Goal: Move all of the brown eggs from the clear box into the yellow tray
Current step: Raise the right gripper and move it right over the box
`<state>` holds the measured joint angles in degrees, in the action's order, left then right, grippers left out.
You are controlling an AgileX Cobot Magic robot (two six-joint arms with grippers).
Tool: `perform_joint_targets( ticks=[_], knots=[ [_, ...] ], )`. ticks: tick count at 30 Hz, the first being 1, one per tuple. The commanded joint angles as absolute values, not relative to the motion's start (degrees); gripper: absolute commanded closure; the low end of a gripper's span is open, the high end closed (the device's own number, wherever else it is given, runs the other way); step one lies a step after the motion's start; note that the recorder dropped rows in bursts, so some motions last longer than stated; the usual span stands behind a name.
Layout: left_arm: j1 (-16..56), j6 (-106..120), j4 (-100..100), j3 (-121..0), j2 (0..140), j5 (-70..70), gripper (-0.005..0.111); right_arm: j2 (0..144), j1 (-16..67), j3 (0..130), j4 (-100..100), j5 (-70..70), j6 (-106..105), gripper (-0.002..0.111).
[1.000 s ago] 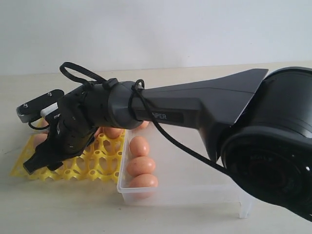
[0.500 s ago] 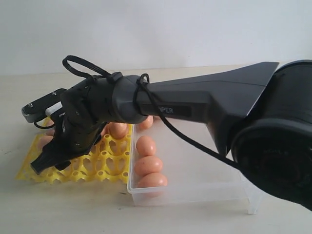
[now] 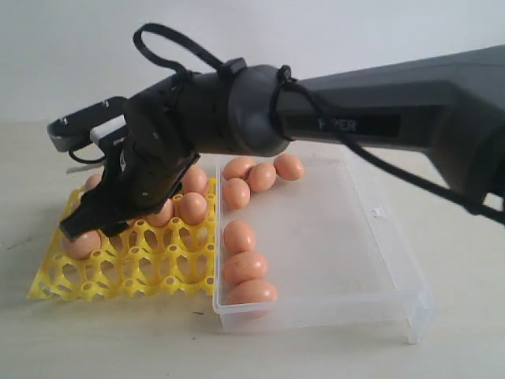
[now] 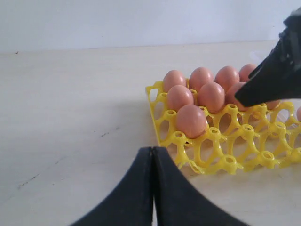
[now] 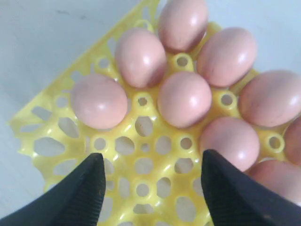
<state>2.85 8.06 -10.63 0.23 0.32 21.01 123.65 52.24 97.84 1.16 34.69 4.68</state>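
Note:
The yellow tray (image 3: pixel 118 272) lies on the table to the left of the clear box (image 3: pixel 339 260). Several brown eggs (image 5: pixel 184 99) sit in the tray's cups, filling its far rows. Several more brown eggs (image 3: pixel 245 267) lie along the box's left wall and in its far left corner. My right gripper (image 5: pixel 150 165) hangs open just above the tray's empty cups with nothing between its fingers; in the exterior view the right gripper (image 3: pixel 87 227) is over the tray's left side. My left gripper (image 4: pixel 153 149) is shut and empty, well above the table by a corner of the tray (image 4: pixel 207 155).
The right arm (image 3: pixel 379 126) stretches across the box from the right. The box has a small latch (image 3: pixel 379 212) on its right wall. Bare table (image 4: pixel 70 117) lies left of the tray.
The right arm has risen and swung, lifting its open gripper a little above the tray. More of the box and its far eggs now shows.

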Motion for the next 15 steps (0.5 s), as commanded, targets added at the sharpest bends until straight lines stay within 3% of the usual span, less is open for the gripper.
perform_joint_targets(
  ticks=[1, 15],
  knots=[
    [2.79, 8.20, -10.68, 0.00, 0.00, 20.46, 0.107, 118.28, 51.98, 96.95, 3.99, 35.51, 4.52, 0.050],
    [2.79, 8.20, -10.68, 0.00, 0.00, 20.46, 0.107, 97.47, 46.05, 74.43, 6.36, 36.25, 4.52, 0.050]
  ],
)
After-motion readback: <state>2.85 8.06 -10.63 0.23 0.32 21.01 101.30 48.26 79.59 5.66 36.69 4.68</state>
